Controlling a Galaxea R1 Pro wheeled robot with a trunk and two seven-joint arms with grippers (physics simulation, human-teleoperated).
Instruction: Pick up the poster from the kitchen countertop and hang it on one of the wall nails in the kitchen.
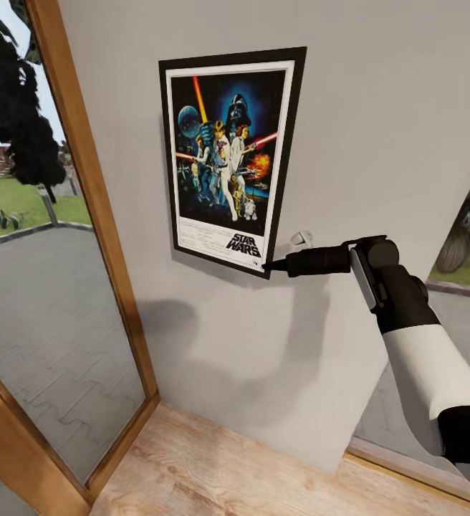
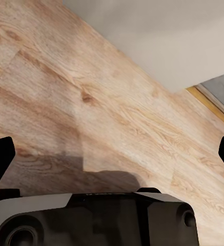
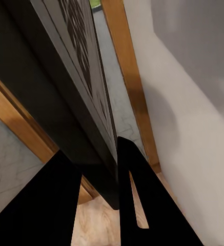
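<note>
Right tool [image 1: 269,266] clamped on the poster [image 1: 228,158] at its 5 o'clock corner, holding it up in the air, clear of the wall [image 1: 378,129], not yet on a nail. Left tool [image 2: 112,154] wide open, holding nothing, hanging over the floor [image 2: 91,92].

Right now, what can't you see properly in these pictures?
- The nail: in the head view none shows clearly on the wall.
- The small print under the picture on the poster: too small and blurred, head view.
- The poster's front: right wrist view sees it edge-on, between the right gripper fingers.
- The left gripper fingers: partly cut off by the picture's sides.
</note>
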